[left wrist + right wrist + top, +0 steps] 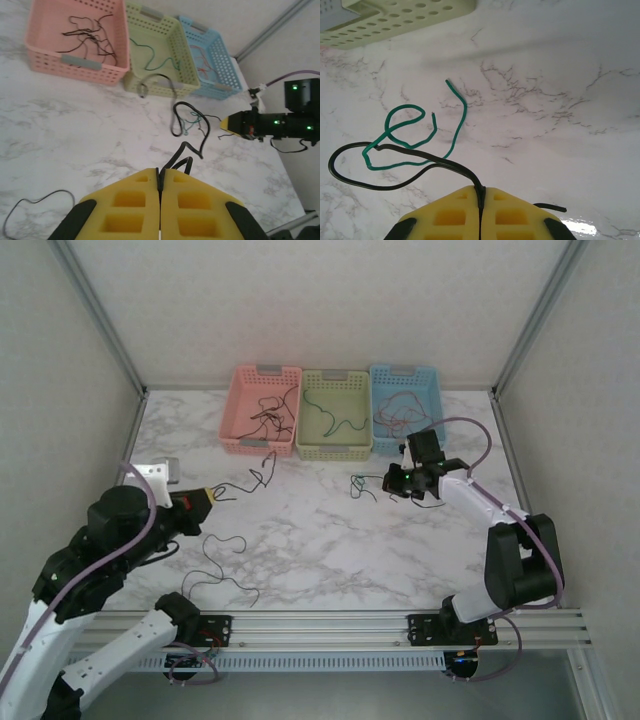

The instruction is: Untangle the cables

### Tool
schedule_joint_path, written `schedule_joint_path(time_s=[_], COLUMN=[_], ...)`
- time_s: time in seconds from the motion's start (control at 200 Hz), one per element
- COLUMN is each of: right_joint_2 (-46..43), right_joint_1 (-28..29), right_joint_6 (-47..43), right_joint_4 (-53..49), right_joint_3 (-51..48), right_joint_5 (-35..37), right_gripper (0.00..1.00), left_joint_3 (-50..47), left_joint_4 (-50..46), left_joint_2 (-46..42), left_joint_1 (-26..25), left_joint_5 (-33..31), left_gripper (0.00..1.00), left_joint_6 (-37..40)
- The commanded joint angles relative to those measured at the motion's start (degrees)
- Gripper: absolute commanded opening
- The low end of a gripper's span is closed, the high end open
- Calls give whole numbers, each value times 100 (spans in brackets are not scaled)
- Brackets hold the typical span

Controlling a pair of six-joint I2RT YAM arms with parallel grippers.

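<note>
Separation step: left gripper (160,175) and right gripper (480,192) each pinched shut on thin black flexible wire (174,122), only the right one's snagging curly thin green wire (464,107); next likely needs a gentle pull-apart.

Baskets (335,452) behind, cables (173,122) strewn centre, front-right free

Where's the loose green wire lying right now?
Right wrist view: the green wire lies curled on the table, left of the right gripper, crossed by its black wire, near the green basket.
</note>
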Motion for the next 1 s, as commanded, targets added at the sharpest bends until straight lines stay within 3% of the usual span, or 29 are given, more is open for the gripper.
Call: schedule_joint_path(time_s=[0.0,0.345,0.446,0.546,0.736,0.996], right_joint_2=[-158,-150,-140,-140,-188,-207], right_joint_1=[38,74,74,74,76,74], right_joint_6=[63,89,75,74,64,39], right_joint_4=[74,179,186,202,214,146], right_joint_3=[-68,-185,-208,-216,-207,-118], right_joint_5=[-184,-287,-305,-333,-332,-340], right_gripper=[0,0,0,0,0,0], left_joint_3=[-89,328,786,1295,2450,4330], left_joint_4=[699,1584,1808,2045,2208,1961], left_joint_2=[134,1792,2640,3610,5529,7895], left_joint_1=[-29,217,510,1064,1672,1850], left_joint_5=[537,-50,-274,96,85,-547], left_gripper=[0,0,0,0,0,0], left_joint_6=[58,365,597,579,571,1106])
